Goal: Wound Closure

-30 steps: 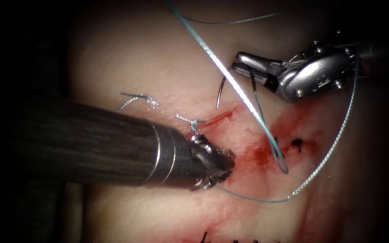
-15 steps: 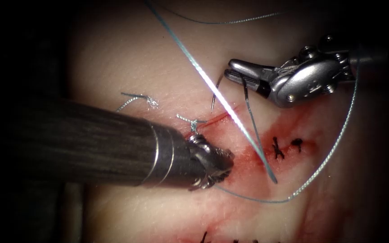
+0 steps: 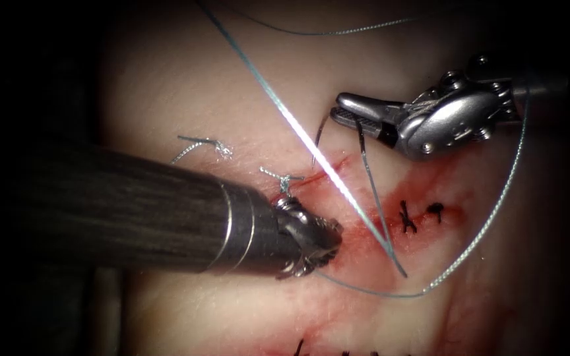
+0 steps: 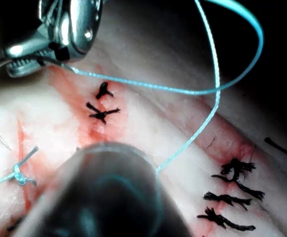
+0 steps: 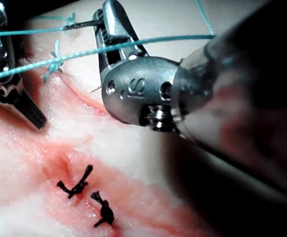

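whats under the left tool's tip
The left tool rests on the tissue over red fluid; thread emerges beneath it. The cut directly below is covered.

Bright centre, dark vignetted edges (glare on thread [image 3: 311,140]).

— What sort of place am I working in?

— A surgical practice bench, a lab. Under my tools lies a slab of pale tissue [image 3: 186,86], lit by one bright lamp with darkness all around it.

— What else shows it?

— Black stitches [image 3: 407,217] already sit in the tissue, and blue thread [image 3: 285,112] trails loose across it, with red fluid [image 3: 371,231] smeared along the cut [image 3: 328,168].
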### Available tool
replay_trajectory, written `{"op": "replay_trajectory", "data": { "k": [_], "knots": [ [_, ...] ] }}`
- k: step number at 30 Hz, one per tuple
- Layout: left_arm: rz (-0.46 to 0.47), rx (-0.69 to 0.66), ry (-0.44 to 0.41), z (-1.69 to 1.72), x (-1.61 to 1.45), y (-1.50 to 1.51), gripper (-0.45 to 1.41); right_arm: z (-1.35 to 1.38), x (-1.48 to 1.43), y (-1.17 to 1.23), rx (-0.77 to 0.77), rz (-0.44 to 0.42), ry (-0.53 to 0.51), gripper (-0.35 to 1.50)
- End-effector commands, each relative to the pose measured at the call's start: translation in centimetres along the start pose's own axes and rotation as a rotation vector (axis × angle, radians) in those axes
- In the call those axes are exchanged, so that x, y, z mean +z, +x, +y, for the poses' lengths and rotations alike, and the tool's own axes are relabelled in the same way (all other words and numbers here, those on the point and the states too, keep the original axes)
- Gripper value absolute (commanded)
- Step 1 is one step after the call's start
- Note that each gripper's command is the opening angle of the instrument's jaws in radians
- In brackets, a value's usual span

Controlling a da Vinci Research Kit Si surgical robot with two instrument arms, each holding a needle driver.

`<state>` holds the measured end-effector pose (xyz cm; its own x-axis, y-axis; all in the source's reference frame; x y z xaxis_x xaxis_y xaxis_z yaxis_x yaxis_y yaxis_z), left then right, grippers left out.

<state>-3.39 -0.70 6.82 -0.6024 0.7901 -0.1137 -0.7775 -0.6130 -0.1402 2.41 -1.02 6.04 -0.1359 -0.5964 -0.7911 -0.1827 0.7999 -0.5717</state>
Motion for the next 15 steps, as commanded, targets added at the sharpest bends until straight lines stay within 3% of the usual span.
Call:
{"op": "replay_trajectory", "data": {
  "k": [1,15],
  "knots": [
    [-0.001,0.000,-0.001,0.04,0.06,0.01,-0.45,0.01,0.09,-0.04,-0.007,0.002,-0.003,-0.35],
    [-0.004,-0.004,-0.001,0.03,0.06,0.01,-0.45,-0.09,0.17,-0.05,-0.025,0.006,0.002,-0.35]
  ]
}}
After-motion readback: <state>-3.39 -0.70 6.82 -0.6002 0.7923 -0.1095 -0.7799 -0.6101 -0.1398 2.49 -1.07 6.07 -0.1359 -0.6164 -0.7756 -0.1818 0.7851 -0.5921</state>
